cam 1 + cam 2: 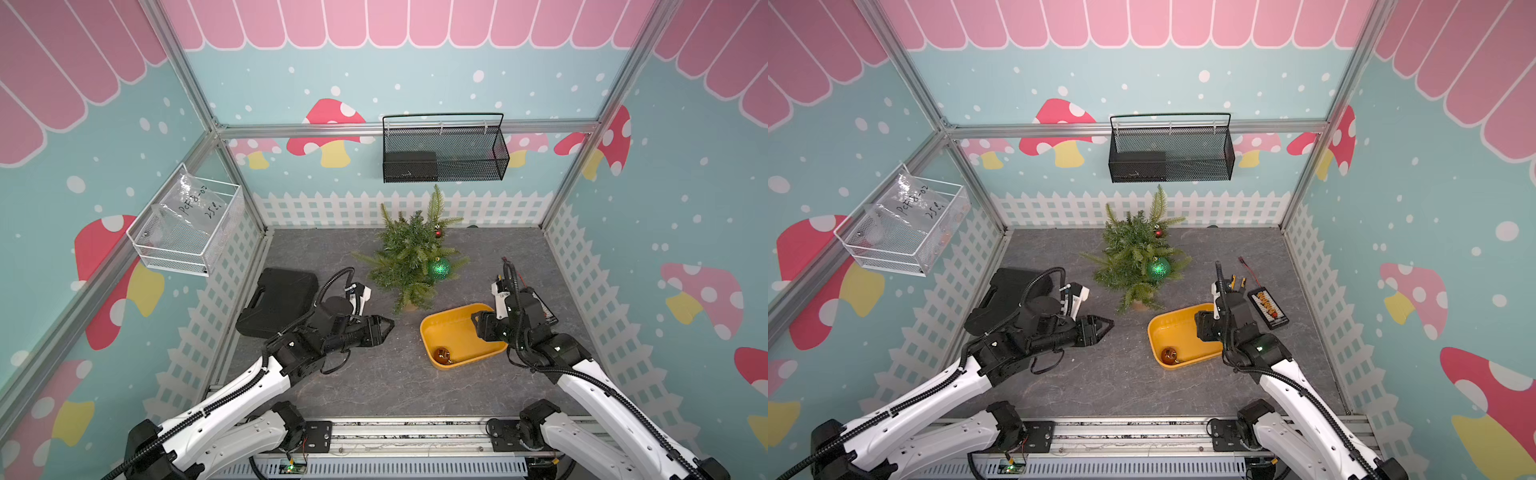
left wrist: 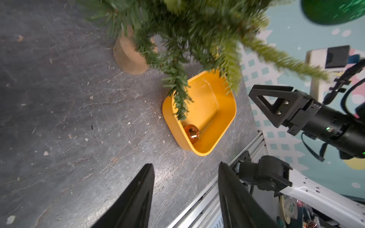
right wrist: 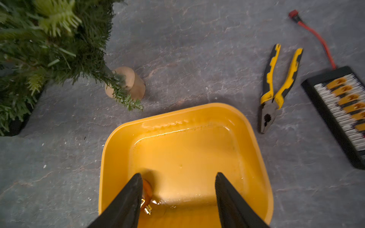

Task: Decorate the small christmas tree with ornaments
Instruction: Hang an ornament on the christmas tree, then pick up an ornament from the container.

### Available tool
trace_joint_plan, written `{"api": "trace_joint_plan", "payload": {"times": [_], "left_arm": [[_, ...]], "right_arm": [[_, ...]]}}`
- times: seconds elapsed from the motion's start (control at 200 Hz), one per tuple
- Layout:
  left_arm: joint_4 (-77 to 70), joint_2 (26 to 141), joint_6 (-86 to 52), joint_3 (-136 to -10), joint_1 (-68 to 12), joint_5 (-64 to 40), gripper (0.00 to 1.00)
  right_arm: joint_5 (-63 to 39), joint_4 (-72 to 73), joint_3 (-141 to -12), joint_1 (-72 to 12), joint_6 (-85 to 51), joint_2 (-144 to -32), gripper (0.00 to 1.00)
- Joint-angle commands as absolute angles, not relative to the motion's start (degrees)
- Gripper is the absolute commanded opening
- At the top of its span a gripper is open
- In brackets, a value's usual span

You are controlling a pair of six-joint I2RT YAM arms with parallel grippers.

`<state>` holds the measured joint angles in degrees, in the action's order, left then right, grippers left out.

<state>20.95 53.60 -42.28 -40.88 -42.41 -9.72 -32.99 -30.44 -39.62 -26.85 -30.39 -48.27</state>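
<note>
Green bauble (image 1: pixel 439 268) and red bauble (image 1: pixel 437 233) are hanging on the tree (image 1: pixel 405 253) — copper bauble (image 1: pixel 442 354) is lying in the tray (image 1: pixel 422 332). Left end effector (image 2: pixel 185 163) and right end effector (image 3: pixel 178 174) are gaping, empty.

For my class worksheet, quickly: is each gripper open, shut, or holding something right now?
Left gripper: open, empty.
Right gripper: open, empty, above the tray.

Your small christmas tree (image 1: pixel 409 253): two baubles hung, one not.
It stands on its tan base toward the far middle. You see the glittery green bauble (image 1: pixel 439 268) low on its right side, the small dark red bauble (image 1: pixel 437 232) higher up, and the shiny copper bauble (image 1: pixel 442 356) lying in the yellow tray's (image 1: pixel 451 332) near left corner.
</note>
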Motion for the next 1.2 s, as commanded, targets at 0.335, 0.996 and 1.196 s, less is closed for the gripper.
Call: {"api": "trace_joint_plan", "payload": {"times": [0.335, 0.996, 1.196], "left_arm": [[17.22, 53.92, -45.62, -35.96, -45.26, -6.59, 0.57], [18.98, 48.09, -47.55, -32.79, -45.53, -4.61, 0.57], [19.43, 47.41, -47.8, -32.78, -45.53, -4.38, 0.57]], "right_arm": [[-32.08, -32.7, -38.45, -41.86, -32.0, -58.29, 0.67], [-28.78, -26.74, -37.88, -45.44, -34.18, -72.69, 0.6], [-22.05, -26.74, -37.55, -44.45, -34.45, -73.33, 0.58]]}}
